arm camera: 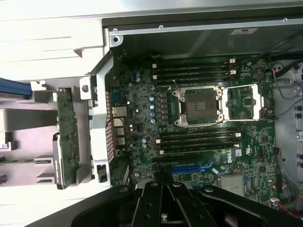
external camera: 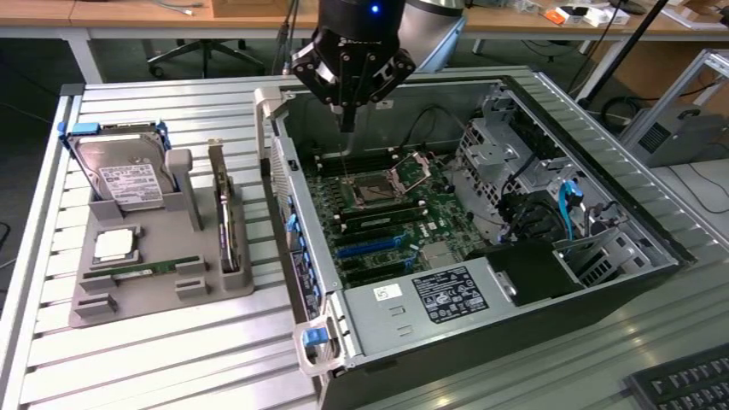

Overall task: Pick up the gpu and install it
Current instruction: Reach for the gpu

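Observation:
The gpu [external camera: 224, 215] stands on its edge in a slot of the grey holder [external camera: 154, 301] at the exterior view's left, silver bracket uppermost. It is also seen edge-on as a green board [arm camera: 66, 137] beside the case wall. My gripper [external camera: 347, 120] hangs shut and empty over the open computer case [external camera: 479, 299], above the far part of the motherboard [arm camera: 142, 123], well apart from the gpu. Its black fingers [arm camera: 150, 201] are pressed together. A blue card slot [arm camera: 191, 168] lies below the empty CPU socket [arm camera: 196, 106].
The holder also carries a hard drive with blue handles [external camera: 125, 175], a CPU chip [external camera: 116, 245] and a RAM stick [external camera: 142, 271]. Drive cages and cables [external camera: 547, 205] crowd the case's right side. A keyboard [external camera: 684, 384] sits at the near right corner.

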Robot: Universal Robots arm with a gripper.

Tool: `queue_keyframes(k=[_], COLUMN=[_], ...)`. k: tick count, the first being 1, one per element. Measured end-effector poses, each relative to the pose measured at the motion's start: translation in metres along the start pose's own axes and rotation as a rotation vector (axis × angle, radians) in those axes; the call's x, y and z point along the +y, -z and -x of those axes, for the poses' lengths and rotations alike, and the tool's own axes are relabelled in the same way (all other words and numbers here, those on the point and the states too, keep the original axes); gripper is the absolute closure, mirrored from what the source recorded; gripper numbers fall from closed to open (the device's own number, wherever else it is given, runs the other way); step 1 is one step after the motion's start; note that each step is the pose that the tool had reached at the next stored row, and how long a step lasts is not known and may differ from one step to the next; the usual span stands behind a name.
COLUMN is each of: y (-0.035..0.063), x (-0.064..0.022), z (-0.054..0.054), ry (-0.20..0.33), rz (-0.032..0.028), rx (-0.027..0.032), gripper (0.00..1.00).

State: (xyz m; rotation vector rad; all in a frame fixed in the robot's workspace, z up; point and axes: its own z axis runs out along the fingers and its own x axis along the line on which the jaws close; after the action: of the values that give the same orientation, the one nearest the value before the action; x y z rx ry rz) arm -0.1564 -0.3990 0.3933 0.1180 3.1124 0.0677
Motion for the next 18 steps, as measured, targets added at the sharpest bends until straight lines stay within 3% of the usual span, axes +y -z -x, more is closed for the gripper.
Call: queue_keyframes(k=[18], y=[0.0002], x=[-0.0006], z=[-0.0082], ry=[0.0], rz=[0.0], rx=[0.0], gripper=[0.9])
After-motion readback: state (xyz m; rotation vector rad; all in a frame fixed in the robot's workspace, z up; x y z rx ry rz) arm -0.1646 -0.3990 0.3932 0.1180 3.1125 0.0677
